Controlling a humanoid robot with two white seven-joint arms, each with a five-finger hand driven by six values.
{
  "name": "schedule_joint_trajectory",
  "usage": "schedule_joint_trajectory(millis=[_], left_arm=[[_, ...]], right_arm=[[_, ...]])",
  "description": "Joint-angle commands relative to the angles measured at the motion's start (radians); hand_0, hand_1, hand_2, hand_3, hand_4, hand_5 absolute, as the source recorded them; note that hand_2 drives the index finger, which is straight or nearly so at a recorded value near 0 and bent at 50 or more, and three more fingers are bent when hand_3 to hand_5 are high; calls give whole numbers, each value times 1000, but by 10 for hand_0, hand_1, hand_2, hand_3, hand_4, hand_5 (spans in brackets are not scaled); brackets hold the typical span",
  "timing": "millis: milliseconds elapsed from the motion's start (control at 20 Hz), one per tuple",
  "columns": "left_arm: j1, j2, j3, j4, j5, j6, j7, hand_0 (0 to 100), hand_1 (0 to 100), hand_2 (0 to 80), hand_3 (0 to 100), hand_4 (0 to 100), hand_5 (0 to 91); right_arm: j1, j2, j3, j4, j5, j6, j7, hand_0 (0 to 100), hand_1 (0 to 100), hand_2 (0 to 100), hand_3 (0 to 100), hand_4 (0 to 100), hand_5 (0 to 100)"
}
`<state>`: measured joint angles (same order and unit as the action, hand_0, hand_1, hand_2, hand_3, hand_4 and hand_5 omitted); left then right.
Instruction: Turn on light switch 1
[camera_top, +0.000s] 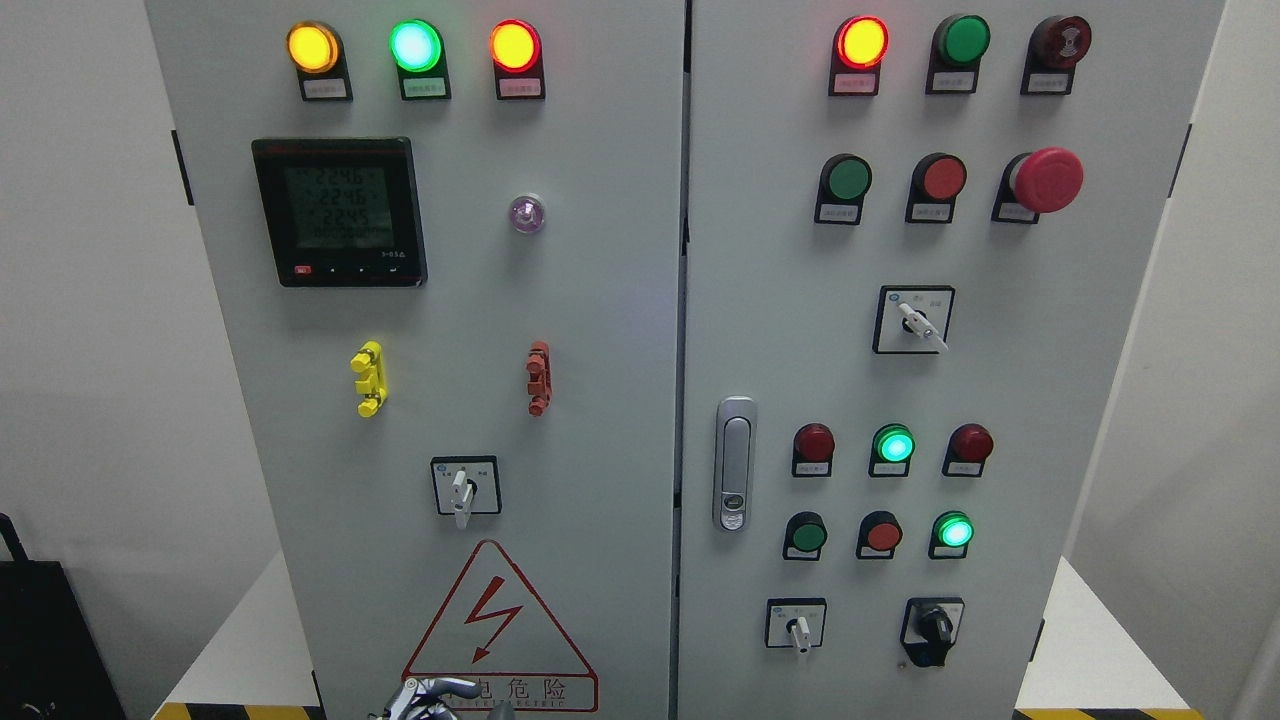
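A grey electrical cabinet fills the head view, with a left door (600, 400) and a right door (780, 330). On the left door a white selector switch (462, 490) points straight down. The right door carries a tilted white selector (918, 322), a small white selector (798, 630) and a black knob (935, 630). Two green buttons (894, 444) (954, 530) glow on the right door. Only the top of my left hand (432, 697) shows at the bottom edge, below the left door's selector and in front of the warning triangle (495, 625). My right hand is out of view.
Lit yellow, green and red lamps (415, 45) line the top of the left door above a meter display (340, 212). A red emergency stop (1045, 180) sticks out at the upper right. A door handle (735, 465) sits by the seam. Yellow (369, 378) and red (538, 377) clips protrude mid-door.
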<state>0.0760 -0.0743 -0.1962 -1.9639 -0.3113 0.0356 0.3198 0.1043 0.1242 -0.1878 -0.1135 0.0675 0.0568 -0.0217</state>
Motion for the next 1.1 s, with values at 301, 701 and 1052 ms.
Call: schedule_joint_trajectory(millis=[301,701,1052], left_arm=[[-90,-33,-60,-15,69,61,68,180,557,493,888,966,866],[-114,-38,-60,-17,69,130,149,178,619,507,915,975,867],[-119,-36,-62,-17,69,158,182,167,643,521,930,982,868]], right_arm=[[0,0,1,0,0,0,0,0,0,0,0,0,0],[0,0,-1,0,0,0,0,0,0,0,0,0,0],[0,-1,1,0,0,0,0,0,0,0,0,0,0]])
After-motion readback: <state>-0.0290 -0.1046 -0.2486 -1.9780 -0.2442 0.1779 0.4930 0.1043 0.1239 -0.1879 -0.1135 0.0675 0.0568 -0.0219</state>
